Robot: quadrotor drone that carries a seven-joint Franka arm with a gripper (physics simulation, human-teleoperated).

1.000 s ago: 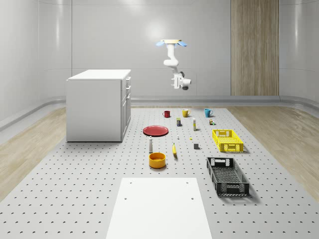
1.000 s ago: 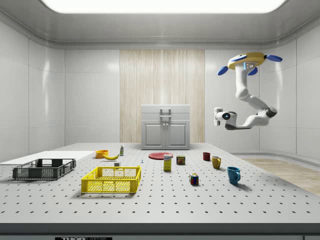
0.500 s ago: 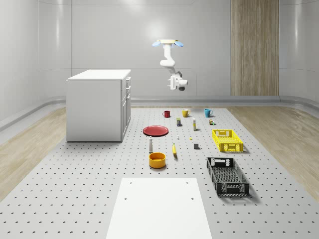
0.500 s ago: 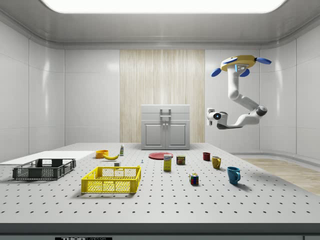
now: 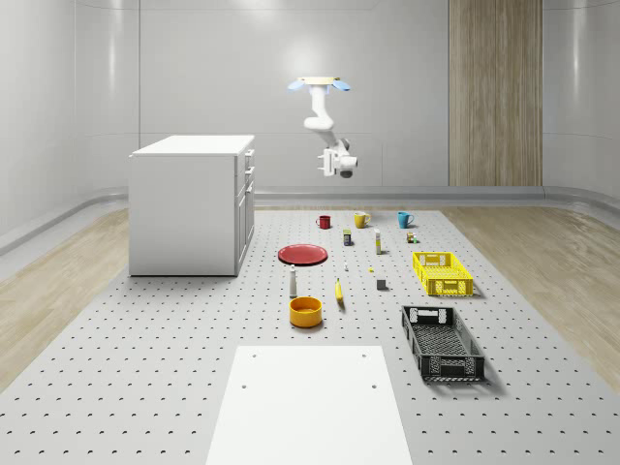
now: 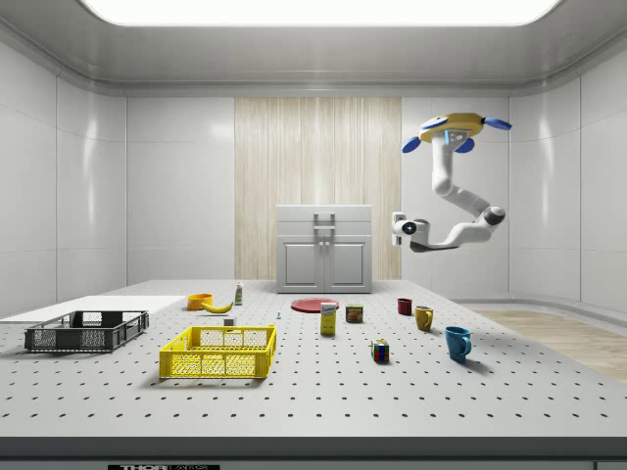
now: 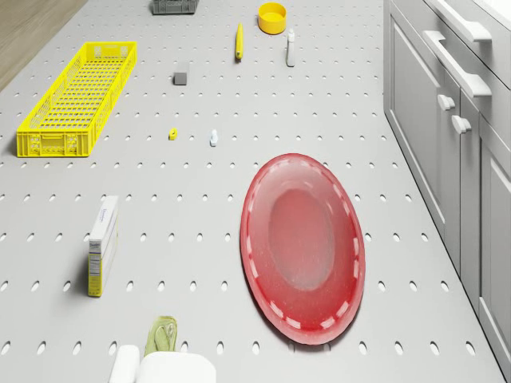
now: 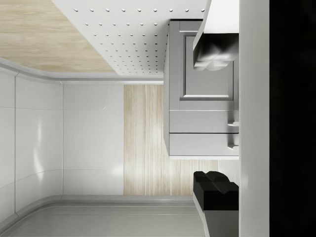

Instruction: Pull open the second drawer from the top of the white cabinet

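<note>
I hover high above the far end of the tabletop (image 5: 145, 387), my pincer (image 5: 345, 170) held in mid-air well apart from the white cabinet (image 5: 189, 203). The side view puts my pincer (image 6: 397, 226) level with the second drawer (image 6: 324, 234), which looks closed. My wrist view shows my fingers (image 8: 216, 190) spread wide, holding nothing. Ahead of my body lies the red plate (image 7: 303, 247).

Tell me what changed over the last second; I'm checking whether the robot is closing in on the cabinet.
The drone and its arm drifted toward the white cabinet, leftward in both the whole-scene and side views. The gripper now hangs nearer the cabinet front, apart from it and touching nothing. The drawers remain closed, and the red plate, mugs and crates lie where they were.
</note>
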